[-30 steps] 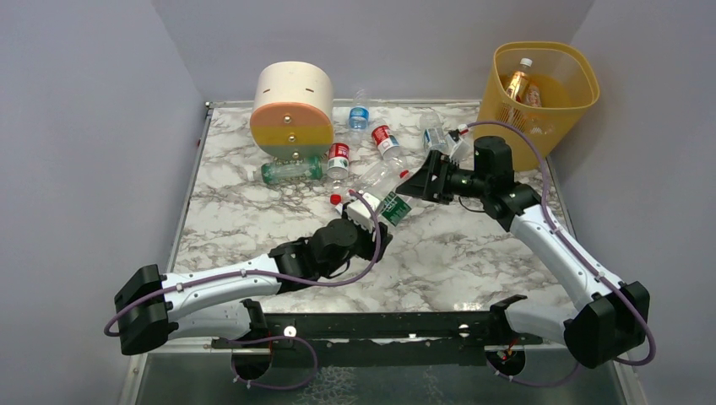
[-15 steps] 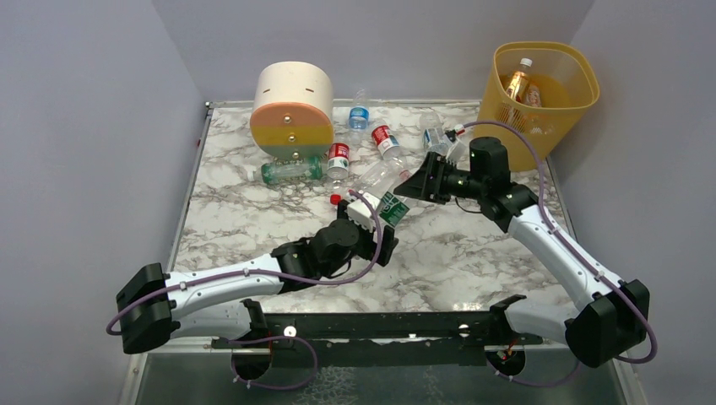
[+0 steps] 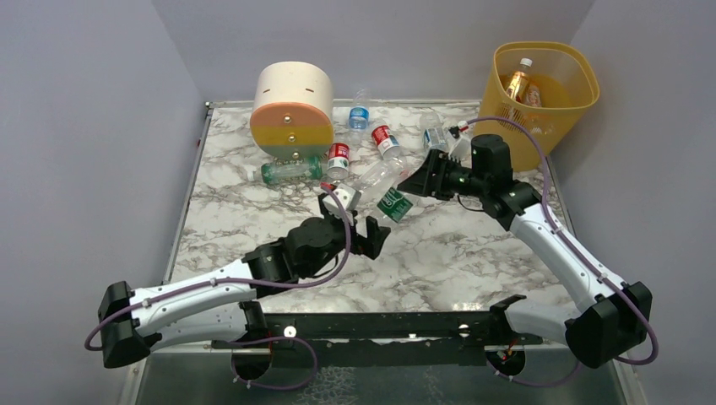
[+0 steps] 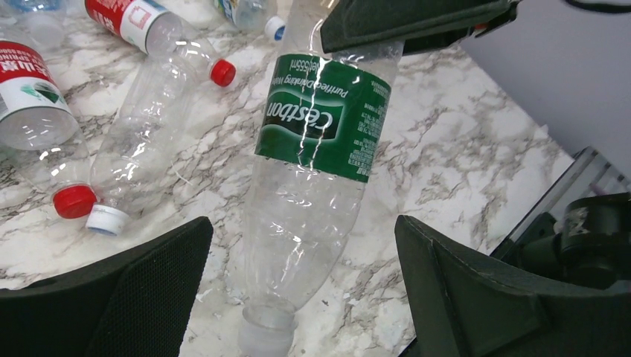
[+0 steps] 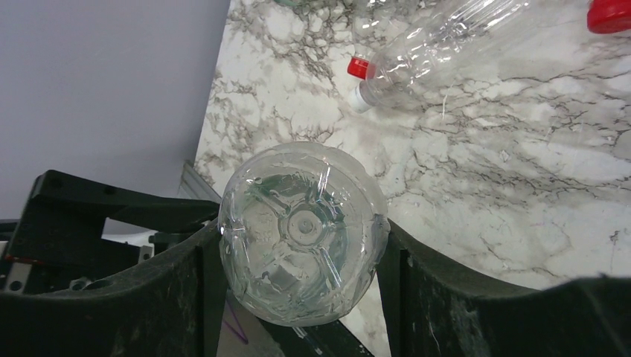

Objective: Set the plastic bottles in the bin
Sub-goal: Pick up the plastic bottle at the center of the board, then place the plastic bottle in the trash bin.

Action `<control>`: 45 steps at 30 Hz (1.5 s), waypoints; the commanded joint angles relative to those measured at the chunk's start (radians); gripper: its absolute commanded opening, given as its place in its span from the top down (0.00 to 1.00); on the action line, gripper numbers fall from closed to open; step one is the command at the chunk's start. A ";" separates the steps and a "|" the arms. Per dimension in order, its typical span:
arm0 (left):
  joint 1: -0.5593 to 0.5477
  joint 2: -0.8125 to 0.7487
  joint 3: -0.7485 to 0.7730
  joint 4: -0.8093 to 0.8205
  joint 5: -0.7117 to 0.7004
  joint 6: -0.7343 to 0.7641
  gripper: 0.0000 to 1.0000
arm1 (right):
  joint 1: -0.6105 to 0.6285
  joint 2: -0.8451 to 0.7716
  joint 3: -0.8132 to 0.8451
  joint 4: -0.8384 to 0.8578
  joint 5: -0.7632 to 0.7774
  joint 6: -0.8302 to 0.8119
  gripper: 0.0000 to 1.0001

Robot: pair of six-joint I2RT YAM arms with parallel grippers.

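Jaws: left jaws wide open with nothing in them, flanking but not touching the neck end of a clear thin-walled plastic bottle with a green label (image 4: 320,119). The right jaws are clenched on that bottle's ribbed base end, pressed to both sides. The bottle hangs tilted above the marbled white worktop (image 3: 473,253) near its middle, neck down toward the left arm (image 3: 211,287), so only the right arm (image 3: 557,245) carries it. It looks empty, so probably light, slick and easy to dent. The base is likely the stiffest spot, so this hold seems sound, but too much squeeze could make it squirt out. Beyond it, several loose clear bottles with red labels (image 3: 338,156) lie on their sides. A greenish bottle (image 3: 291,170) lies just beside the round cream-orange-yellow-green drawer unit (image 3: 291,105). Farthest off, at the far right corner, stands the tall yellow-orange plastic bin (image 3: 583,72) with at least one orange bottle (image 3: 517,84) inside. Likely next: swing the right arm back over the rim.
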 commanded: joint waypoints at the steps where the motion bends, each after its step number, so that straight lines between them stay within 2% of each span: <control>1: 0.002 -0.096 0.005 -0.052 -0.035 -0.050 0.01 | 0.005 0.018 0.078 -0.030 0.060 -0.041 0.43; 9: 0.002 -0.214 -0.046 -0.093 -0.034 -0.095 0.01 | 0.005 0.102 0.218 -0.081 0.144 -0.086 0.43; 15: 0.002 -0.262 -0.074 -0.098 -0.032 -0.094 0.01 | 0.005 0.177 0.399 -0.140 0.263 -0.141 0.42; 22: 0.001 -0.219 -0.115 -0.025 0.061 -0.102 0.01 | 0.003 0.299 0.692 -0.227 0.511 -0.263 0.41; 25: 0.002 -0.181 -0.112 -0.009 0.090 -0.107 0.01 | 0.002 0.323 0.788 -0.213 0.636 -0.318 0.41; 31: 0.002 -0.143 -0.122 0.028 0.107 -0.116 0.01 | -0.007 0.336 0.854 -0.089 0.903 -0.423 0.40; 37: 0.002 -0.117 -0.111 0.027 0.108 -0.118 0.01 | -0.019 0.245 0.752 0.197 1.144 -0.565 0.40; 45: 0.002 -0.073 -0.101 0.054 0.123 -0.113 0.01 | -0.033 0.154 0.651 0.527 1.330 -0.784 0.40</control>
